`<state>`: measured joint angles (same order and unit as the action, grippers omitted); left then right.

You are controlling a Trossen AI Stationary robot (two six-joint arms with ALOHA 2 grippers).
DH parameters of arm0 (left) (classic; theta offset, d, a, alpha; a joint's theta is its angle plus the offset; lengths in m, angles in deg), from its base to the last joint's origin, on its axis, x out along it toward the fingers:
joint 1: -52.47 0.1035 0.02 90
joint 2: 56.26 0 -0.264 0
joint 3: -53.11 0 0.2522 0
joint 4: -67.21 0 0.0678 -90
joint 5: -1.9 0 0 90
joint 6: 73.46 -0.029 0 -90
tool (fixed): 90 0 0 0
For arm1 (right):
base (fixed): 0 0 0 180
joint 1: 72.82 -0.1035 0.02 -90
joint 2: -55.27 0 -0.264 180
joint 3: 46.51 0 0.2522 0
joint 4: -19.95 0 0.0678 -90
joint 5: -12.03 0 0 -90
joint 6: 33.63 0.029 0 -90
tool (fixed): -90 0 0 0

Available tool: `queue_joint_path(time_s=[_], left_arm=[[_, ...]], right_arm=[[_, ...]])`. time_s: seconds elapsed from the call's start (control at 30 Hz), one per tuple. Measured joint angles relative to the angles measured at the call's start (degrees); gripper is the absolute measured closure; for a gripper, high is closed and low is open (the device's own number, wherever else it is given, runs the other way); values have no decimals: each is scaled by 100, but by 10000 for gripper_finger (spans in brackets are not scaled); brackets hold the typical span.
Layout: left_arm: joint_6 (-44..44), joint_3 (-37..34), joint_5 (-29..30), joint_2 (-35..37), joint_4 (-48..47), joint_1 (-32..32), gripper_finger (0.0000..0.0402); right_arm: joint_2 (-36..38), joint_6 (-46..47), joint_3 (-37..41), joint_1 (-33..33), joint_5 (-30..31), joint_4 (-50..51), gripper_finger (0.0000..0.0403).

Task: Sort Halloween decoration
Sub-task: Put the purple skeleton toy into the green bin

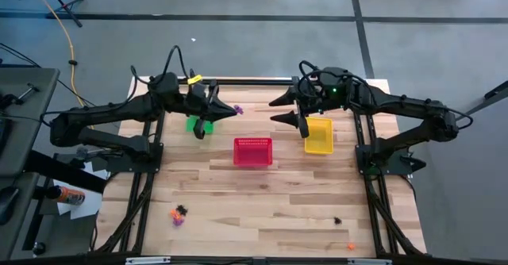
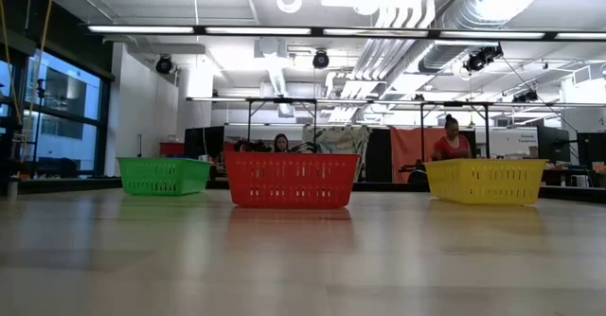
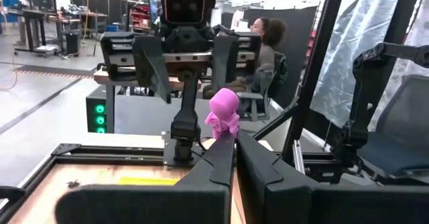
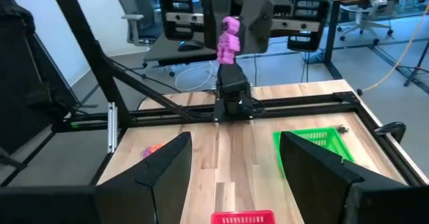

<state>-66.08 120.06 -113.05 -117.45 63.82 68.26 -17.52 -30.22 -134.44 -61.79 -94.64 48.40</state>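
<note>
My left gripper (image 1: pixel 230 110) hangs level above the far middle of the table, shut on a small purple figure (image 3: pixel 222 113), one of the Halloween decoration pieces. My right gripper (image 1: pixel 284 111) faces it from the right, open, with nothing between its fingers (image 4: pixel 167 167). The purple figure (image 4: pixel 229 39) also shows in the right wrist view. More trinkets lie flat on the table: an orange, purple and black cluster (image 1: pixel 178 213) near the front left, a black one (image 1: pixel 337 220) and an orange one (image 1: pixel 350 247) near the front right. My left gripper pinches the purple figure's lower part (image 3: pixel 225 133) between its two fingers. The fingers lie level and point toward the table's right. The figure stands upright above the fingers, lifted clear of the table.
Three mesh baskets stand across the far half: green (image 1: pixel 198 124) partly under my left arm, red (image 1: pixel 252 151) in the middle, yellow (image 1: pixel 319 135) under my right arm. People sit in the room beyond the table. Bare wood lies between the baskets and the front trinkets.
</note>
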Motion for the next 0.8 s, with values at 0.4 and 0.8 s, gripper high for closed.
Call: queue_joint_path(time_s=[0.4, 0.8], left_arm=[[94, 0, 0, 11, -5, 2, 401], [301, 436, 344, 223, -824, 1055, 401]], right_arm=[[2, -95, 0, 98, 9, -129, 181], [2, -98, 0, 98, 6, -121, 181]])
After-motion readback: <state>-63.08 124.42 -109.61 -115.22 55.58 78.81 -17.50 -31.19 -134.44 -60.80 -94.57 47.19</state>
